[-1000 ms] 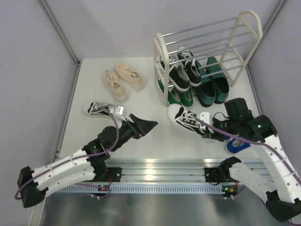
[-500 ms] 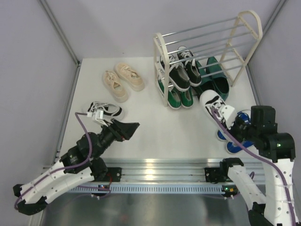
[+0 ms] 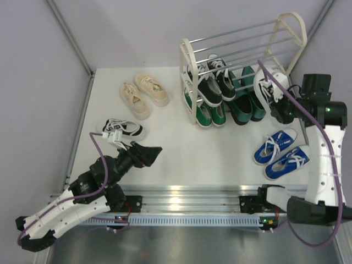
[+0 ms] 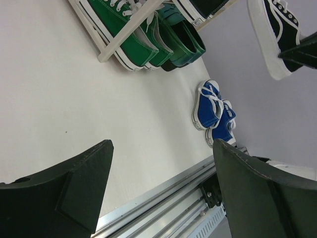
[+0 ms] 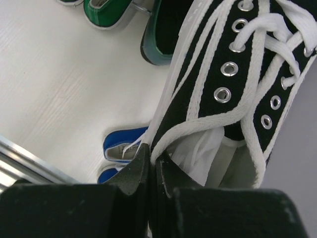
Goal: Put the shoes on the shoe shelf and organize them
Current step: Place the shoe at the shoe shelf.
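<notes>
My right gripper (image 3: 274,101) is shut on one black-and-white striped sneaker (image 3: 268,87) and holds it in the air at the right end of the shoe shelf (image 3: 188,58), above the dark green loafers (image 3: 248,103). In the right wrist view the gripper (image 5: 153,154) pinches the sneaker's (image 5: 237,74) side wall at the opening. The other striped sneaker (image 3: 121,130) lies at the left. My left gripper (image 3: 152,152) is open and empty beside it. Black sneakers (image 3: 212,82) and green sneakers (image 3: 207,113) sit in the shelf. Cream sneakers (image 3: 144,94) and blue sneakers (image 3: 280,154) lie on the table.
The left wrist view shows its open gripper (image 4: 162,145) over bare table, with the blue sneakers (image 4: 214,111), green sneakers (image 4: 124,29) and the held sneaker (image 4: 271,34) beyond. Grey walls close in on both sides. A metal rail (image 3: 181,193) runs along the near edge.
My right arm has raised the held striped sneaker from above the table's middle and swung it right and back to the shelf's right end. My left arm has drawn back toward the near left.
</notes>
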`<state>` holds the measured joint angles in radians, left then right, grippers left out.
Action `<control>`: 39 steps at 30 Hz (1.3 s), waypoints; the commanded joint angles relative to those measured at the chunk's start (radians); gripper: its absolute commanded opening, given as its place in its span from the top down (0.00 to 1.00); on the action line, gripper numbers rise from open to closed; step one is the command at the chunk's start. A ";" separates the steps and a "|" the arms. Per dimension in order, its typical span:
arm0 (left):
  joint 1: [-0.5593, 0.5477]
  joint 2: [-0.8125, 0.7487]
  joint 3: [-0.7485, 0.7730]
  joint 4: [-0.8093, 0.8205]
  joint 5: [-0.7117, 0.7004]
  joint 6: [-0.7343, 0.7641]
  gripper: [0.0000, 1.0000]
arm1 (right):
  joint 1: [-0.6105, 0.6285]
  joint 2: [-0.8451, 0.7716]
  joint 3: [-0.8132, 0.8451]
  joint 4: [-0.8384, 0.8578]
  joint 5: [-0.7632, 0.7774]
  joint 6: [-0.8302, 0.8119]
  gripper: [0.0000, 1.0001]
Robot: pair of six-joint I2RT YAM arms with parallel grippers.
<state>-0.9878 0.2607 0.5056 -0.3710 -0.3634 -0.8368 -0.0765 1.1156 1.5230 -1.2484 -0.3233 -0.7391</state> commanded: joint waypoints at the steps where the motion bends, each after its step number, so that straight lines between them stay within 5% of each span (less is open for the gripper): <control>1: 0.003 -0.011 0.011 0.007 0.012 0.038 0.13 | -0.025 0.085 0.130 0.130 -0.085 -0.008 1.00; 14: 0.003 -0.018 0.013 0.006 0.023 0.019 0.13 | -0.011 0.400 0.284 0.322 -0.180 0.020 1.00; 22: 0.005 -0.018 0.011 0.007 0.023 -0.008 0.12 | 0.050 0.467 0.263 0.501 -0.157 0.055 1.00; 39: 0.005 -0.021 0.005 0.007 0.026 -0.016 0.11 | 0.146 0.529 0.223 0.601 -0.045 0.096 0.95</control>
<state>-0.9878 0.2508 0.5056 -0.3759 -0.3523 -0.8471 0.0692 1.6630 1.7321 -0.7856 -0.4095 -0.6506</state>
